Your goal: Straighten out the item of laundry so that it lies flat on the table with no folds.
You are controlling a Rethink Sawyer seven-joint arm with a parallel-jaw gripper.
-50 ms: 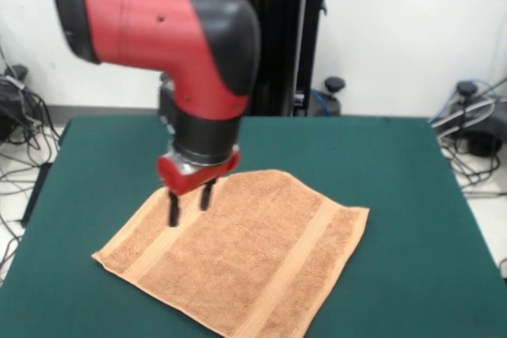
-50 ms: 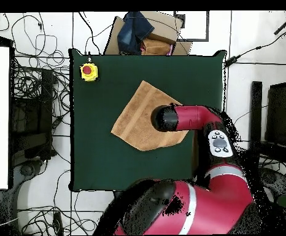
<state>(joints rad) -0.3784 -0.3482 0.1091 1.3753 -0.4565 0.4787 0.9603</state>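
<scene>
Hand towel (image 1: 245,263) spread diagonally on green worktop (image 1: 396,164); gripper (image 1: 190,205), fingers slightly apart and empty, hangs above its far folded edge.

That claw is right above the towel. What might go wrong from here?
The gripper stands open with its fingertips above the towel, near its far edge. If it comes down and closes there it may pinch up a ridge rather than flatten the cloth. The far corner looks cut off, possibly tucked under; a drag across the table might slide the whole towel without unfolding it.
</scene>
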